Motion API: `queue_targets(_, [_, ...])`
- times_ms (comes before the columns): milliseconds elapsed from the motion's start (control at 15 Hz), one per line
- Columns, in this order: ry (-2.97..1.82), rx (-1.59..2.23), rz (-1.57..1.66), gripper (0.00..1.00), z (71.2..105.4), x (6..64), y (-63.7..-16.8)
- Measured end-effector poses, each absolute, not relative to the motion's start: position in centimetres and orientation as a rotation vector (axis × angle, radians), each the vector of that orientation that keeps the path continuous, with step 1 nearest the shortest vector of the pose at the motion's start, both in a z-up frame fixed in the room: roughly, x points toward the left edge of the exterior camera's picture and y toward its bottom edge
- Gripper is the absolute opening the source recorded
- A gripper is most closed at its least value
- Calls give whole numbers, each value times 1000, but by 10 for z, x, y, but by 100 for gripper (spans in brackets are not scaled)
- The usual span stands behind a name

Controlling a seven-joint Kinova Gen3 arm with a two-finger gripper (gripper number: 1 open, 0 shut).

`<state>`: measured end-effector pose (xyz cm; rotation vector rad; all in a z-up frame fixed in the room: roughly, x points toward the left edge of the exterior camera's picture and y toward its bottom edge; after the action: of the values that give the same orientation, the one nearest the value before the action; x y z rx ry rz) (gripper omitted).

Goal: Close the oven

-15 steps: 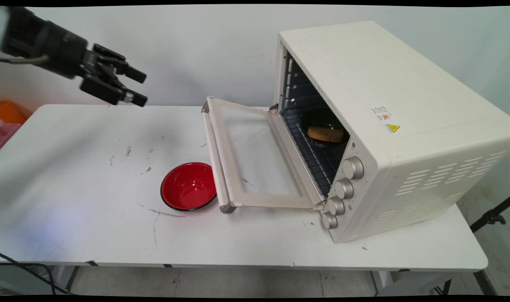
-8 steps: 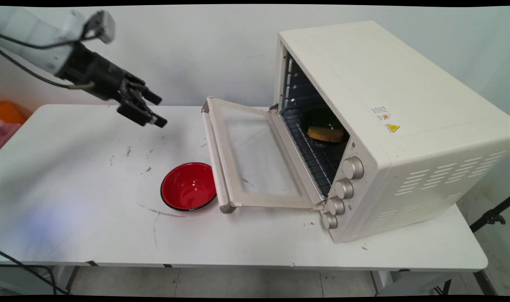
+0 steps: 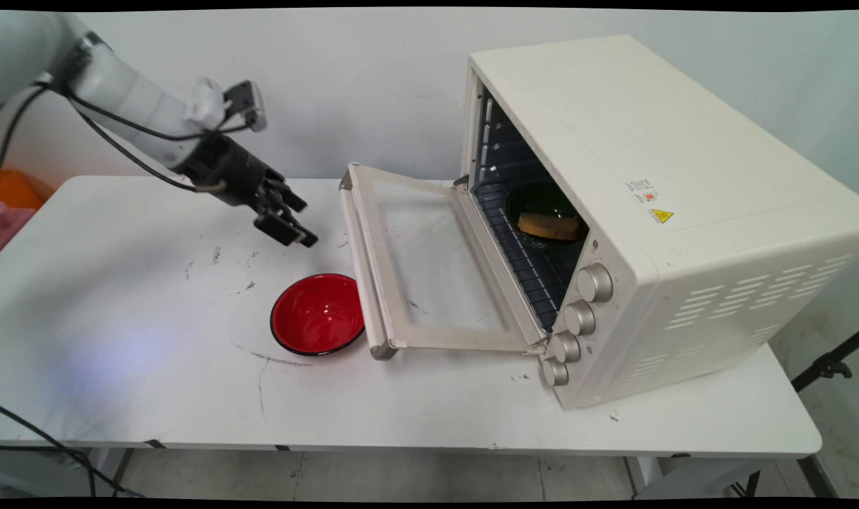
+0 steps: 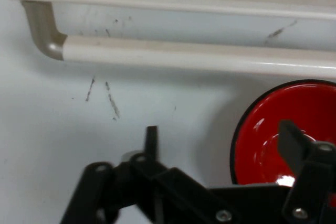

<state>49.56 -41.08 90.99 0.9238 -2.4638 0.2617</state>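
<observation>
The hand hangs above the table, empty, with its two fingers spread apart. It points down and to the right, between the red bowl and the far end of the oven door's handle, touching neither. In the hand view one finger stands over bare table and the other overlaps the bowl's red inside; the bowl is cut off by that picture's right edge.

The bowl sits upright on the table, red inside with a dark rim, nothing seen in it. Its right side lies just beside the handle; whether they touch cannot be told.

The oven stands at the right of the table, its door folded down flat toward the left, the glass pane facing up. The handle runs across the top of the hand view, with one curved bracket end visible and the other cut off.

Inside the oven, on the wire rack, a dark round dish holds a tan piece of food; the dim cavity makes its kind hard to tell. Four knobs run down the front panel.

Dark scuff marks dot the table left of the bowl. An orange object shows at the far left, mostly cut off.
</observation>
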Motion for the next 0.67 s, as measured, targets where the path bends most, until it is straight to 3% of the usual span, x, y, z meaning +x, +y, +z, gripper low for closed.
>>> queue_targets(67, [-2473, 921, 257, 0, 903, 492, -414])
queue_targets(667, [-2495, 886, 258, 0, 865, 472, -433])
